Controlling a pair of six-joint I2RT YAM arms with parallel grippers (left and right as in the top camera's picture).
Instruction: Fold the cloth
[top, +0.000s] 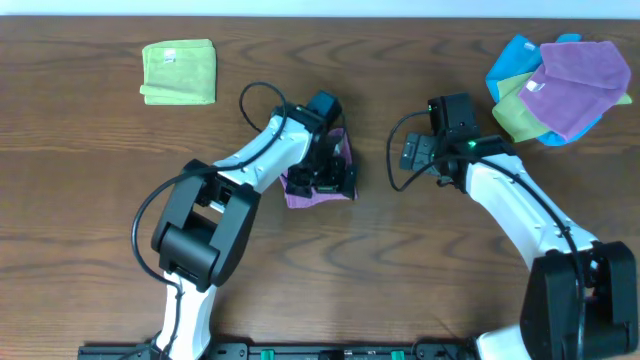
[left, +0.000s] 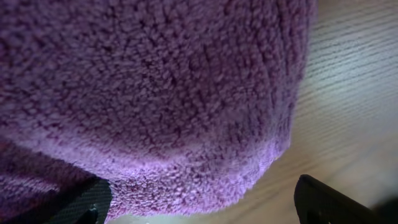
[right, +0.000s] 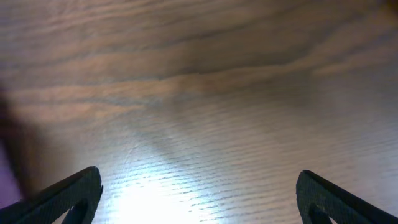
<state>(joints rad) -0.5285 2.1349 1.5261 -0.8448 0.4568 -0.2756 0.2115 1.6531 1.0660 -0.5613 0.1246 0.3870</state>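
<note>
My left hand (top: 326, 172) is hanging released over the cloth (top: 300, 196), which is lying folded small beneath it, so I'm judging only squaring-up is remaining.

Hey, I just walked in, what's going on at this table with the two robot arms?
The left gripper, open, hangs low over a pinkish-purple cloth lying compact at mid-table, not gripping it. The right gripper, also open, hovers over bare table beside it. A folded green cloth lies at the back left; a pile of coloured cloths sits at the back right.
</note>
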